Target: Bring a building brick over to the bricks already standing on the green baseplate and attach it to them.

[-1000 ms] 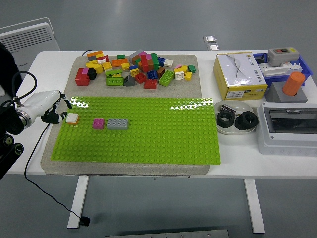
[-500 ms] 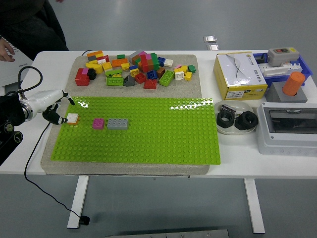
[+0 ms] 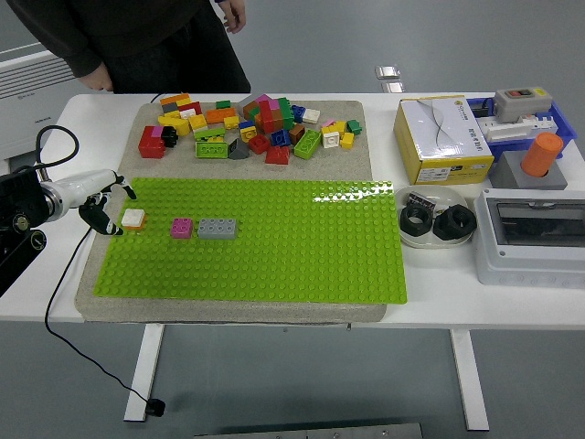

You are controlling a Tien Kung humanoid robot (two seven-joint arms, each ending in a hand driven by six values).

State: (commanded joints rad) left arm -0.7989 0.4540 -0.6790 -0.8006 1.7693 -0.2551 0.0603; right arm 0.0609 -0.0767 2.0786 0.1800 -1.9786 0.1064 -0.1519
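Four bricks (image 3: pixel 182 226) on baseplate (image 3: pixel 274 247); left hand (image 3: pixel 99 203) beside, fingers loose, empty.

- A robotics lab or test room
- White bench table (image 3: pixel 274 311) on a grey floor
- Electrical breaker box (image 3: pixel 532 233) beside a push-button switch unit (image 3: pixel 519 102)
- Loose cable (image 3: pixel 69 357) dangling

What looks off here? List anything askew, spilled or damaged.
Nothing stands out. The white brick sits on an orange one; the pink brick and grey brick sit flat on the baseplate. The loose bricks are heaped behind it, none off the mat. The left hand is by the white brick.
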